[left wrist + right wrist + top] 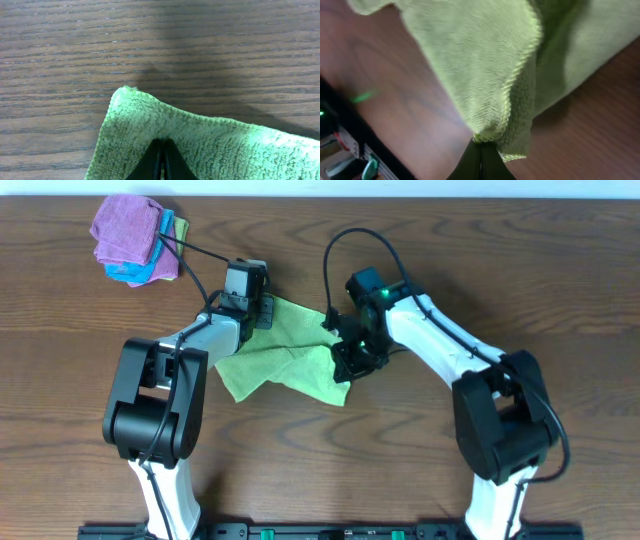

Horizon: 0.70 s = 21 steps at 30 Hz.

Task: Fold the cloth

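The lime-green cloth (285, 355) lies rumpled on the wooden table between my two arms. My left gripper (262, 312) is at its far left corner, jaws shut on the cloth (210, 145), whose edge curls up just past the tips. My right gripper (343, 368) is shut on the cloth's right corner and holds it off the table. In the right wrist view the stitched hem (490, 131) is pinched between the black fingertips (472, 155) and the fabric hangs folded over itself. No tag shows.
A pile of small cloths, purple (125, 228) on top of light blue (150, 268), sits at the far left corner of the table. Black cables run from both wrists over the table. The robot base rail (330, 530) lines the near edge.
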### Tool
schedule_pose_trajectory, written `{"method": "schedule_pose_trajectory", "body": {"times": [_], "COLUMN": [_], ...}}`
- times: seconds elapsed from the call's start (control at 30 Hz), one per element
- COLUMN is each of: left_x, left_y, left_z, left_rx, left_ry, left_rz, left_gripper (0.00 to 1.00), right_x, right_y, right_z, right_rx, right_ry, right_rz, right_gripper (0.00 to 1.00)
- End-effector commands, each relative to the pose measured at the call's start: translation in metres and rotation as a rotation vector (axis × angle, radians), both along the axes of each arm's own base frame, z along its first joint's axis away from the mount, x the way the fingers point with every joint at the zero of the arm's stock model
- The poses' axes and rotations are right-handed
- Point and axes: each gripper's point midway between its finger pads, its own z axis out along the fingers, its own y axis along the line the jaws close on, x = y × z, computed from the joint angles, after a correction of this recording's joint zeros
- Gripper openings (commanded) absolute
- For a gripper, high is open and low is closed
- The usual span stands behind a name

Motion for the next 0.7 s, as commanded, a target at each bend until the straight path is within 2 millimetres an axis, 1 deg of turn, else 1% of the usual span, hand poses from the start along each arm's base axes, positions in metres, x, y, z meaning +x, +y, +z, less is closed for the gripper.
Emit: {"method": "schedule_pose_trajectory", "body": {"times": [0.0,0.07,0.17,0.23,0.37,0.53,0.6,0.67], "left_x": [-0.014,-0.014,-0.014,-0.014,-0.014,-0.013,-0.013,-0.011], "left_y": [0.026,0.028,0.028,0.028,0.028,0.030,0.035,0.043], "left_z": [-0.029,-0.029,-0.029,-0.029,-0.029,-0.029,-0.029,-0.029], "left_rx": [0.057,0.056,0.051,0.048,0.043,0.041,0.039,0.038], "left_ry": [0.079,0.080,0.080,0.081,0.082,0.081,0.082,0.080], "left_rz": [0.062,0.065,0.068,0.072,0.081,0.085,0.095,0.110], "left_gripper": [0.06,0.06,0.06,0.05,0.06,0.06,0.06,0.06], "right_x": [0.003,0.005,-0.004,-0.012,-0.037,-0.055,-0.061,-0.067], "right_y": [0.007,0.003,0.011,0.020,0.038,0.035,0.032,0.025], "right_z": [0.033,0.040,0.053,0.055,0.052,0.047,0.046,0.044], "right_rx": [0.037,0.001,0.003,0.003,-0.001,-0.063,-0.084,-0.127], "right_ry": [-0.099,-0.143,-0.179,-0.182,-0.165,-0.125,-0.106,-0.093], "right_rz": [0.033,0.023,0.056,0.089,0.167,0.184,0.194,0.203], "right_gripper": [0.01,0.02,0.02,0.02,0.02,0.02,0.02,0.02]}}
